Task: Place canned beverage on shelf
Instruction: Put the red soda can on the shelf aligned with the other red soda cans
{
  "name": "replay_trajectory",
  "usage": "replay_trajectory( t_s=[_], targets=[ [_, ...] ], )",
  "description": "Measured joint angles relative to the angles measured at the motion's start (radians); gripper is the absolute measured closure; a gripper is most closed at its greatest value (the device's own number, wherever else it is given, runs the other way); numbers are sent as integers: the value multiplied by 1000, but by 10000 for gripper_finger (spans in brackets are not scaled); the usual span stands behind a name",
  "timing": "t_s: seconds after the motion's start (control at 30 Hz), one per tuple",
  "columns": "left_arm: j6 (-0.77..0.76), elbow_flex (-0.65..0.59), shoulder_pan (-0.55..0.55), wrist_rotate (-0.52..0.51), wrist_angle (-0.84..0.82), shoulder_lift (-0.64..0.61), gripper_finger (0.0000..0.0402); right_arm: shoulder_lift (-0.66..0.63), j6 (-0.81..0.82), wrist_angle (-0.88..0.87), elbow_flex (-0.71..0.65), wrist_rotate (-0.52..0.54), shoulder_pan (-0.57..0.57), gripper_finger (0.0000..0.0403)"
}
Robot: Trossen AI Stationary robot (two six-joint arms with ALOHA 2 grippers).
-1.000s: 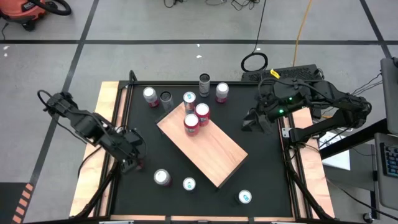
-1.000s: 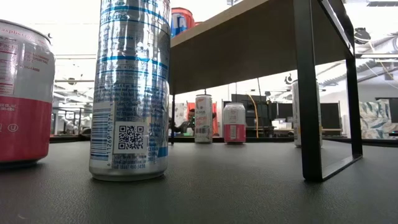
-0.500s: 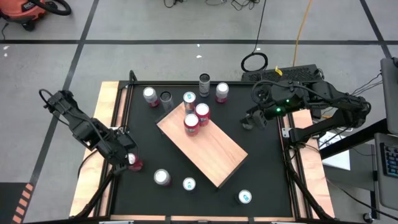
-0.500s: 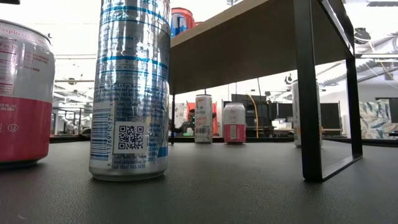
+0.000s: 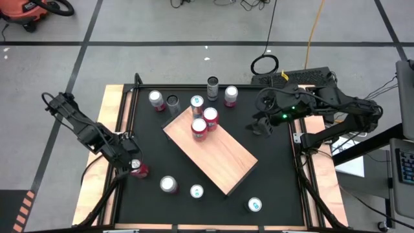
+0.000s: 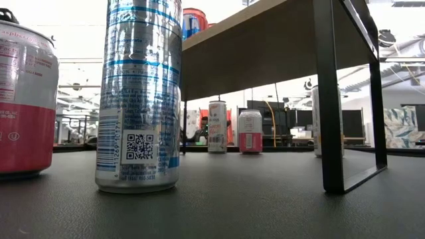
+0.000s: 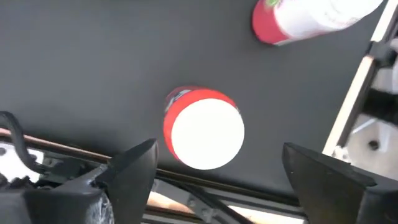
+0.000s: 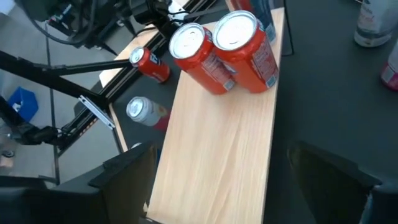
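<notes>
Two dark fingers of the left gripper (image 7: pixel 214 171) stand spread wide with nothing between them, and straight ahead of the gap, in the left wrist view, sits the red can (image 7: pixel 204 127), seen end-on so that its pale round top faces the camera. Its long axis therefore runs upright from the bench (image 5: pixel 272 175), roughly in line with the gripper's own reach from above. From overhead, the left gripper (image 5: pixel 129 162) hangs at the left edge of the bench and the red can (image 5: pixel 138 169) stands just beside it, slightly nearer the front edge and apart from the fingers. That is the relation the coming move turns on, I judge: the gripper must shift a little over the can and come down so a finger passes on either side of its wall.

Farther out, the shelf (image 5: pixel 223 162) lies diagonally across the middle of the bench, well apart from this can, with its two red cans (image 5: pixel 204 123) at the back end and most of its wood bare. More cans stand loose on the bench: a silver one (image 5: pixel 169 184) near the front left and others along the back.

On the opposite side, the right gripper (image 5: pixel 261 126) waits above the bench beyond the shelf's right side, fingers wide apart and empty. The left arm is clearly the nearer one to the red can.
</notes>
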Motion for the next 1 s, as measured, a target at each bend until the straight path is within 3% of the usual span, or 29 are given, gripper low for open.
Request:
replay_trajectory(
  t_s=[0.27, 1.0],
  targets=[
    [76, -92, 0, 1, 113, 1, 56, 26, -2, 13, 0, 0, 0, 62],
    [21, -277, 0, 0, 232, 18, 56, 65, -42, 69, 0, 2, -1, 62]
  ],
)
